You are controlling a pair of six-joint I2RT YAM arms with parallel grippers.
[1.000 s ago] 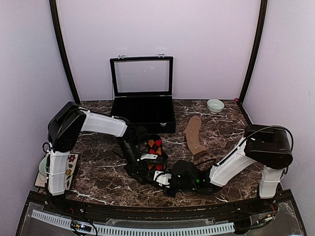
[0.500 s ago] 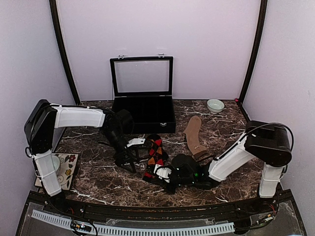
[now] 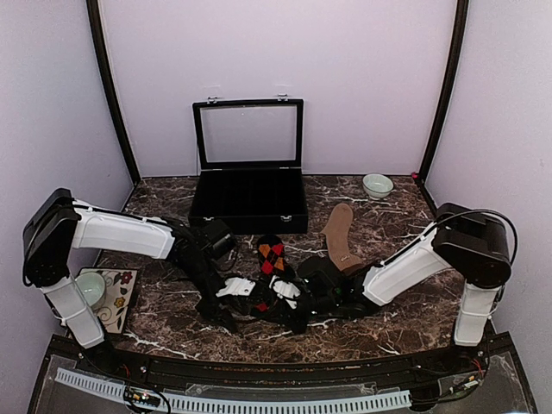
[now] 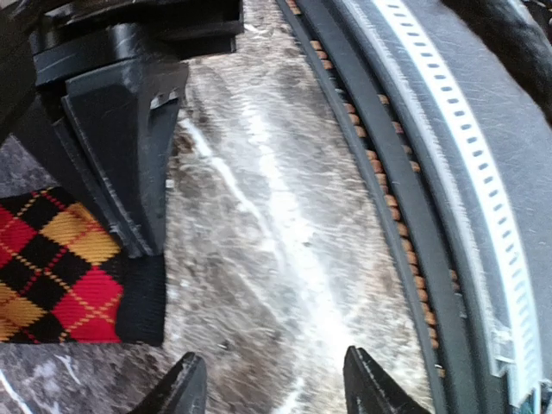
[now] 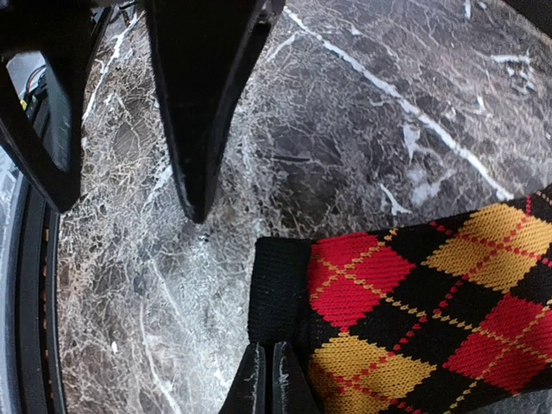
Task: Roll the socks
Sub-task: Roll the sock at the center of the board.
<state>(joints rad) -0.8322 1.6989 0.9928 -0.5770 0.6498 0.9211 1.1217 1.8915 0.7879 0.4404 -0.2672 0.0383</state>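
Black argyle sock [image 5: 405, 293] lies flat mid-front on the marble table [image 5: 362, 129], my right gripper [image 5: 267, 379] closed on its cuff, I judge to start the roll, my left gripper [image 4: 274, 384] spread open and empty alongside, tan sock [image 3: 341, 235] lying well apart.

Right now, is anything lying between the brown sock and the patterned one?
No: in the top view, only bare marble table separates the tan sock from the argyle sock.

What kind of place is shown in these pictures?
Probably a robot test booth: lilac walls enclose a dark marble-patterned table, with a white-and-black left arm and right arm bolted at its near edge.
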